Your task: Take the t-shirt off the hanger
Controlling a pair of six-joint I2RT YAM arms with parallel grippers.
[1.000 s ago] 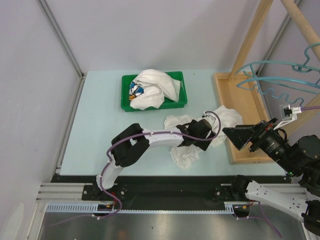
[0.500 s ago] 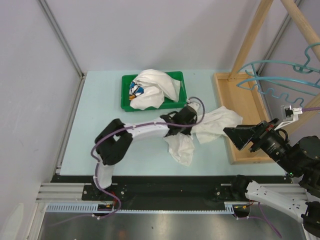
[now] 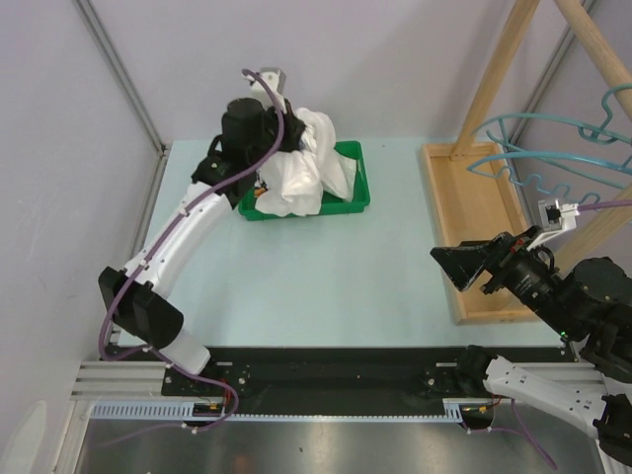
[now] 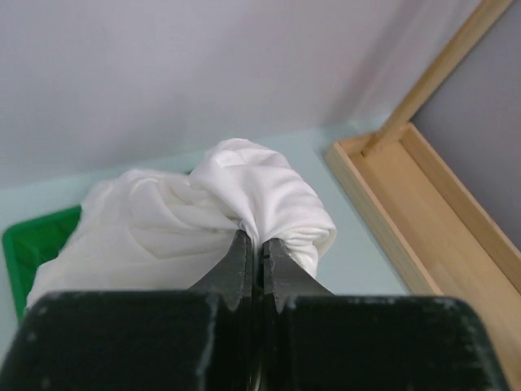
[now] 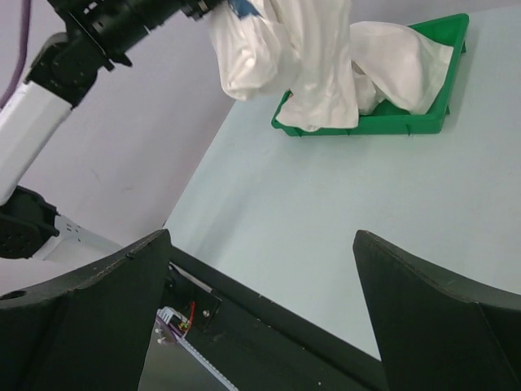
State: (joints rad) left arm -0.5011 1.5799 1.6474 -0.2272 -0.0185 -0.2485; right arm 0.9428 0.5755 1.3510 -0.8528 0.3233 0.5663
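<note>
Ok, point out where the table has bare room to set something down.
The table is bare from the green tray down to the near edge, and from the left arm across to the wooden stand base. Crowded: the tray, heaped with white cloth, where the left gripper holds the t-shirt.

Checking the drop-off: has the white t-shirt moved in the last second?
Yes. The left gripper carried the t-shirt from beside the wooden tray leftward and away, to above the green bin.

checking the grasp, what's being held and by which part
The left gripper pinches a bunched fold of the white cloth t-shirt; the open right gripper holds nothing.
</note>
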